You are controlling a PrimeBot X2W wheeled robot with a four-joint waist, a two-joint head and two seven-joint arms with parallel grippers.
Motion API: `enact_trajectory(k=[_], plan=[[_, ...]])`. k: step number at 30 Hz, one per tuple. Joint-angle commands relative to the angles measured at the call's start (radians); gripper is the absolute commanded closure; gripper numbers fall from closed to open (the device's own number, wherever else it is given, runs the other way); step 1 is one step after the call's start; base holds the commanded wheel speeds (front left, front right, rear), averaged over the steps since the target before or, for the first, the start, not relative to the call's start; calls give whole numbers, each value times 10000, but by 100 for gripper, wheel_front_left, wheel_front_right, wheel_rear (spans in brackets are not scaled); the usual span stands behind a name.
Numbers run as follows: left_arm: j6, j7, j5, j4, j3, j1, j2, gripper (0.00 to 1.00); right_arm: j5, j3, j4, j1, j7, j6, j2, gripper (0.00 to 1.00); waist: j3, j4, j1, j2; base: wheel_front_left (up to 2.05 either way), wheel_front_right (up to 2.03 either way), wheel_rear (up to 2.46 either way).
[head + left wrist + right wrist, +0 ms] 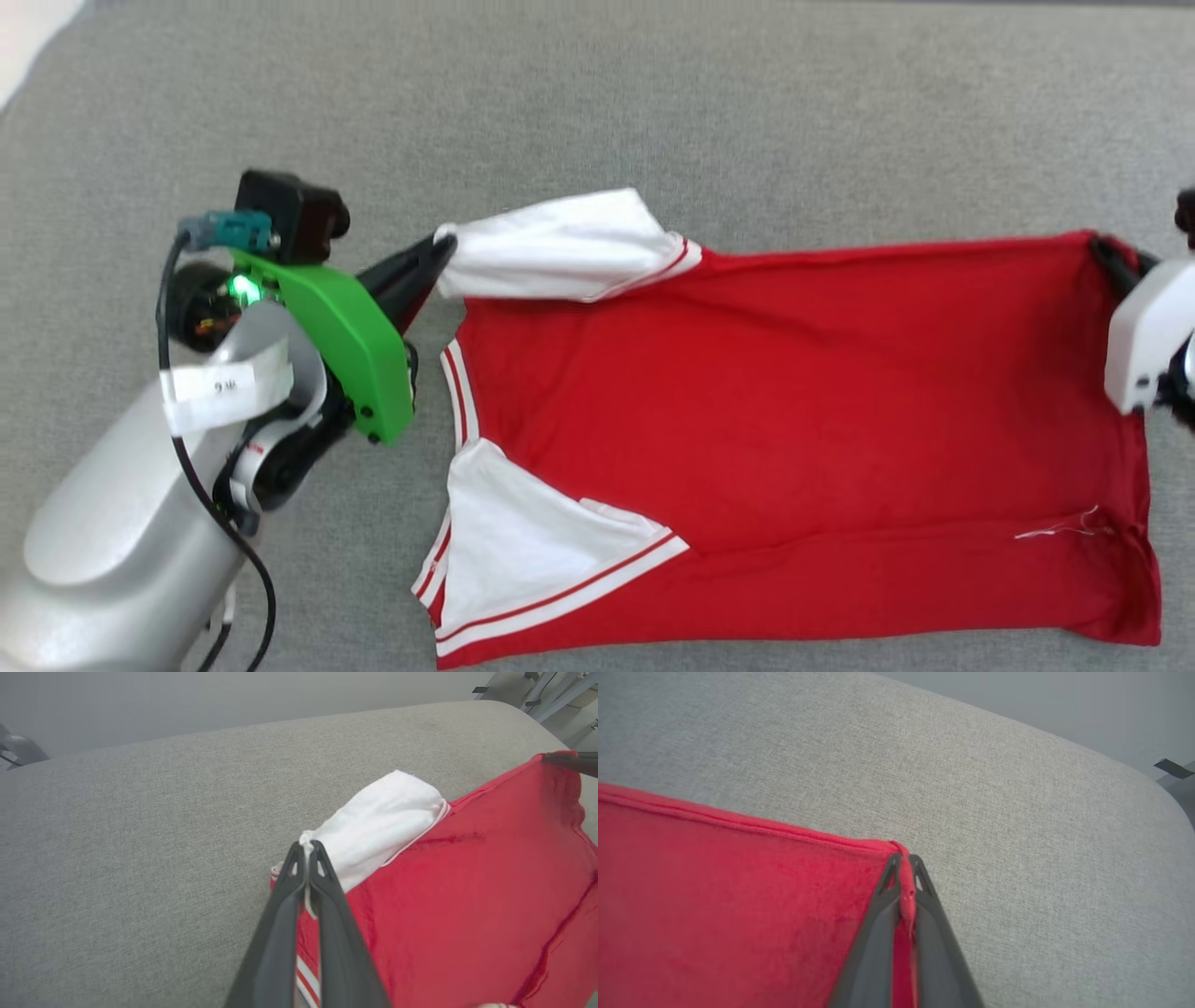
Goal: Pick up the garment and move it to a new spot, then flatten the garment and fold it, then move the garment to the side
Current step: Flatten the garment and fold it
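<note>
Red smooth-cloth garment (794,392) held up at its far edge by both grippers, rectangular, over coarse grey woven surface (653,93).

the head view looks straight down on the garment (794,401). the left wrist view sits low and near at its white sleeve (387,812), the right wrist view at its opposite corner; all share its red cloth.

L forearm (103,551) smooth silver-grey, white label (219,392) w/ dark print, thin black cable (161,327), bright green bracket (350,345) w/ lit LED (245,287), black camera block (289,215), teal connector (224,229), left pincer (446,245) w/ long dark tapered fingers (280,933), right pincer (1102,247) same, white housing (1148,327)
</note>
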Motion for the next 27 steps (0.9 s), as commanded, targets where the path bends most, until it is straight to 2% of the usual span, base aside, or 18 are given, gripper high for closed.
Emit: enact_trajectory(k=[1,14,21,27], plan=[[125,-111,-107,7,27,352,69,100,229,9,6,432,-260,-78,-32,100,-646,17,0,103,0,0,0],[658,-169,-620,-853,-303,2644,406,100,1569,-156,-400,2721,-1628,-78,-679,100,-1778,252,0,103,0,0,0],[879,0,-1042,-1320,-649,4197,788,100,2571,666,-1274,4006,-1802,-78,-1393,100,-2020,361,0,103,0,0,0],[799,214,-779,-1123,-1225,4631,851,100,2915,1510,-1595,4398,-1639,-78,-2342,100,-2037,415,0,103,0,0,0]])
